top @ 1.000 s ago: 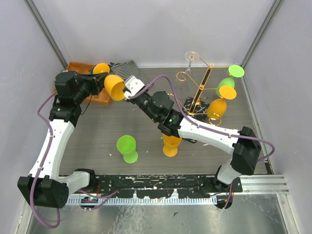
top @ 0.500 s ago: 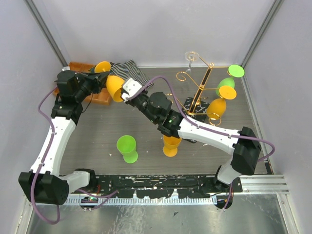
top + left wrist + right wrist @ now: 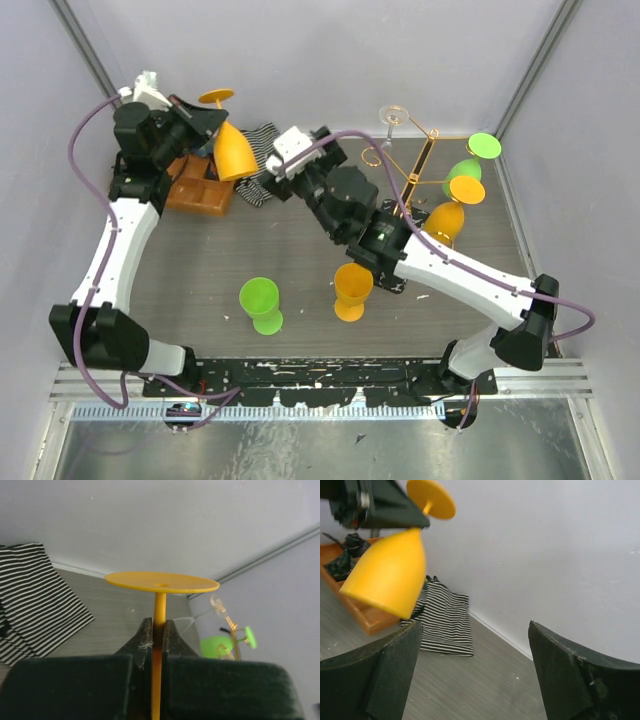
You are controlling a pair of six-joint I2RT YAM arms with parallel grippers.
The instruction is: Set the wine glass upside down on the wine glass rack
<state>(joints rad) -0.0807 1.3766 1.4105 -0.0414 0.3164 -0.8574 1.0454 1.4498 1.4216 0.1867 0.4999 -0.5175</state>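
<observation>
The right gripper (image 3: 475, 645) has backed off the bowl and hangs wide open, empty. Beyond it, over the worktop's far-left corner, the left gripper (image 3: 157, 630) has raised the wine glass (image 3: 235, 152), clamped on its stem (foot up, bowl down). Already inverted, it likely needs carrying to the wine glass rack (image 3: 420, 175), far right.

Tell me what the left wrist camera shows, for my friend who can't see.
The left claw pinches the thin stem of an orange wine glass, its flat round foot on top. A striped cloth lies at the left; far right, blurry, stand the gold rack and a green glass.
</observation>
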